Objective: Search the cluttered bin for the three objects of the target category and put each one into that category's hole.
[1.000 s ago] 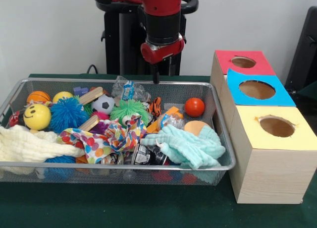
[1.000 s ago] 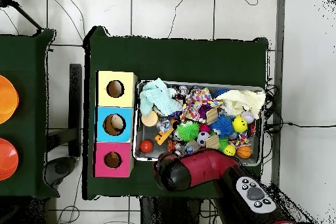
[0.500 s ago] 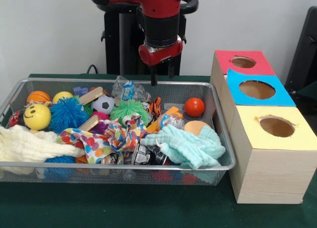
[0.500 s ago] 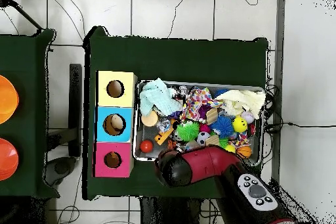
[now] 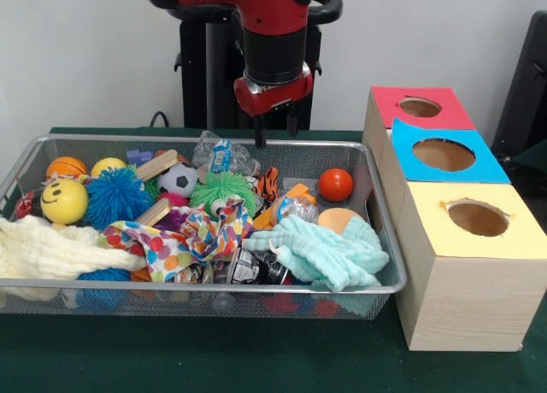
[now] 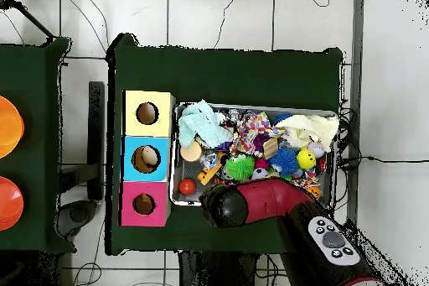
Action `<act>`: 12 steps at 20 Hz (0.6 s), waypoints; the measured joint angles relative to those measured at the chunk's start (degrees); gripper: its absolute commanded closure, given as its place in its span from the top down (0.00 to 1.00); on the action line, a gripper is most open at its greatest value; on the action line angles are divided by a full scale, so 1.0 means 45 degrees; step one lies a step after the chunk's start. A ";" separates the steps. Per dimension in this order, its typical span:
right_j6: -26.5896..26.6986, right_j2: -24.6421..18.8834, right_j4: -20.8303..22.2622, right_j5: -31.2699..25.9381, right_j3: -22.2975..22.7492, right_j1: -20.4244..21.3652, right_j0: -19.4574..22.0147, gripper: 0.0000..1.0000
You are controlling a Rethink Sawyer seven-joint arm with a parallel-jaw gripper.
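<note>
The arm (image 5: 256,17) comes down from above at the far side of the bin (image 5: 197,286), and the claw (image 5: 273,126) hangs over the bin's far rim with nothing in it; its two dark fingers (image 5: 259,133) stand apart. In the overhead view the arm (image 6: 260,203) covers that edge of the bin (image 6: 178,108), so the claw itself is hidden there. The bin sits on the green tabletop (image 5: 214,359) and is packed with clutter. The orange tiger-striped plush toy (image 5: 267,184) lies near the middle toward the far wall, just below the claw, between a green spiky ball (image 5: 220,188) and a red ball (image 5: 336,184). Other plush toys cannot be made out in the heap. A mint cloth (image 5: 320,252) covers the near right corner, a cream cloth (image 5: 51,248) the near left, with a confetti-patterned cloth (image 5: 184,235) between them. A yellow smiley ball (image 5: 64,201) and a blue spiky ball (image 5: 117,196) sit at the left. Beside the bin stand the wooden boxes; the red-ringed hole (image 5: 420,107) is the farthest in the front view, behind the blue-ringed hole (image 5: 444,154) and the yellow-ringed hole (image 5: 478,218).
</note>
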State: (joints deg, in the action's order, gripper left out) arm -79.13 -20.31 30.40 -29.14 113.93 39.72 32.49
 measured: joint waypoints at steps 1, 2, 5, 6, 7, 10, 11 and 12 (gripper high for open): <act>0.0000 0.0000 -0.0073 -0.0134 -0.0048 0.0000 0.0000 1.00; 0.0000 0.0000 -0.0120 -0.0231 -0.0085 0.0000 0.0000 1.00; 0.0000 -0.0002 -0.0269 -0.0668 -0.0254 0.0011 0.0004 1.00; 0.0000 -0.0004 -0.0287 -0.0726 -0.0273 0.0020 0.0007 1.00; 0.0000 -0.0013 -0.0318 -0.0820 -0.0269 0.0076 0.0031 1.00; 0.0000 -0.0066 -0.0334 -0.0865 -0.0261 0.0271 0.0144 1.00; 0.0000 -0.0108 -0.0358 -0.0865 -0.0236 0.0457 0.0238 1.00; 0.0000 -0.0139 -0.0381 -0.0865 -0.0206 0.0597 0.0302 1.00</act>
State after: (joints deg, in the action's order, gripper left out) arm -79.13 -20.93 28.69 -33.03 113.00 42.41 33.85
